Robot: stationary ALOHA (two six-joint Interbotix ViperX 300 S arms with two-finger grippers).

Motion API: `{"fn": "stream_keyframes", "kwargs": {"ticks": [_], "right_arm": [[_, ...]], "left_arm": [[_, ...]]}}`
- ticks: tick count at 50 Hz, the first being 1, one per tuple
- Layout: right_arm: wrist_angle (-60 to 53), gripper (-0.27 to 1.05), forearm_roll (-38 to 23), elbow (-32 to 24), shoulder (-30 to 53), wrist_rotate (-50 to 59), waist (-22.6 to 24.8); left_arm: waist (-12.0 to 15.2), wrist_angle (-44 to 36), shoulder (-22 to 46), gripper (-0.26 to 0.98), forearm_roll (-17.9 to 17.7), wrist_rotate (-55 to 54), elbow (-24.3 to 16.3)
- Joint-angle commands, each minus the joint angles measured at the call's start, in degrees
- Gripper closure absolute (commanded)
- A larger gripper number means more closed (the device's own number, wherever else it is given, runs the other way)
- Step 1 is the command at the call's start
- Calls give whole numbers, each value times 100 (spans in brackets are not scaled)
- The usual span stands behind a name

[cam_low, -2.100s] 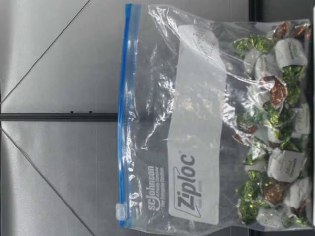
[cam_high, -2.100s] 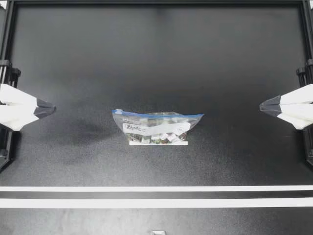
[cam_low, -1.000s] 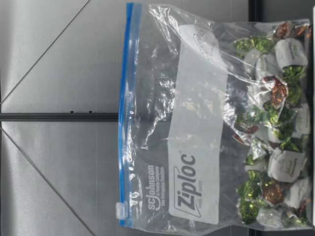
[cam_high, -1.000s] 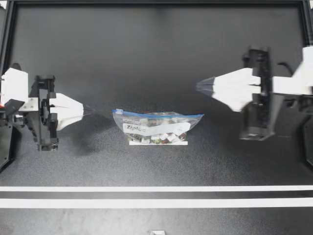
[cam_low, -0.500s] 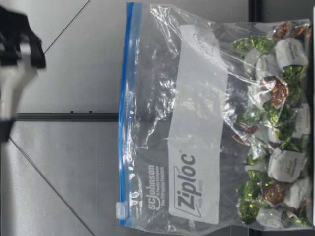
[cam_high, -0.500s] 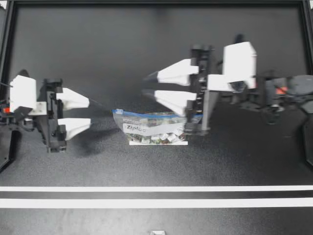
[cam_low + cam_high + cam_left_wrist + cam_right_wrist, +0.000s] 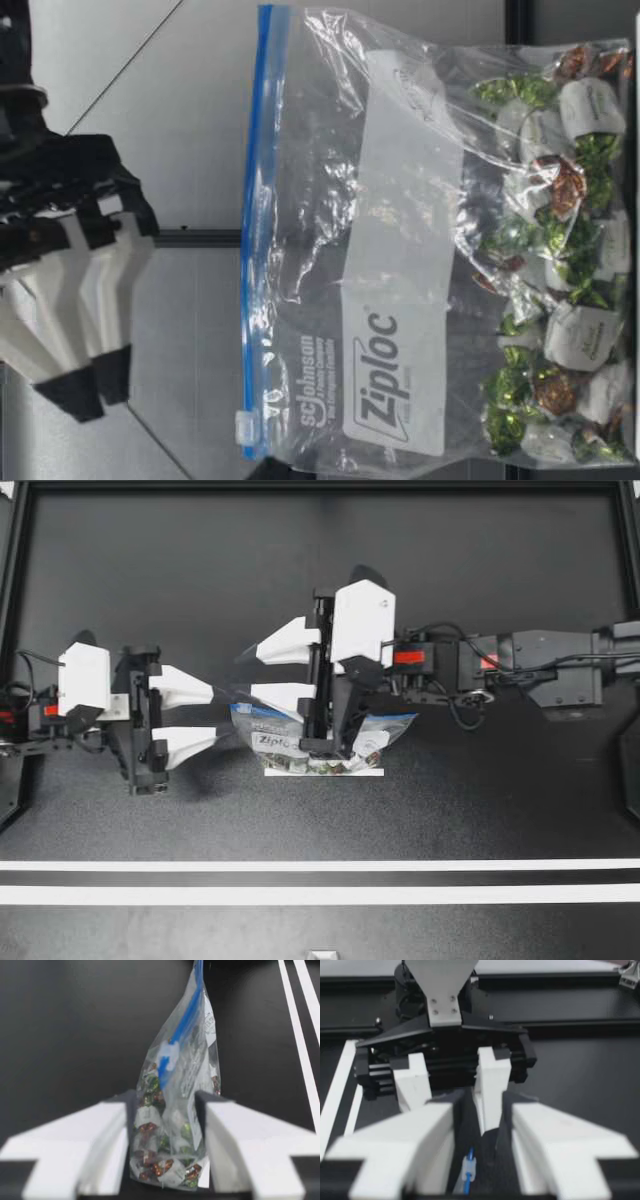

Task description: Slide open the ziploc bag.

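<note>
Nothing is done yet: the bag (image 7: 285,742) stands upright mid-surface (image 7: 320,580), full of candy (image 7: 320,764), with its zip shut and the slider (image 7: 243,709) at the end facing my left arm. My left gripper (image 7: 214,715) is partly open and empty, just beside that end. My right gripper (image 7: 247,675), also open and empty, hovers above the slider end. Gripping the bag and sliding it open are both left to do. Only tape lines (image 7: 320,865) lie nearby, and nothing blocks the way.
</note>
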Motion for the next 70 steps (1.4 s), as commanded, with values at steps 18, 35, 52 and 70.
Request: {"fn": "stream_keyframes", "kwargs": {"ticks": [18,35,52,70], "right_arm": [[396,30,-18,-255,272,9,167],[448,30,-9,-299,475,9,193],[703,31,-9,-316,527,9,193],[1090,59,-9,-501,527,53,193]], "left_arm": [[0,-79,141,60,9,0,-185],[-9,-53,132,85,88,0,-202],[-18,-44,70,85,97,0,-176],[-18,-26,70,85,123,9,-158]]}}
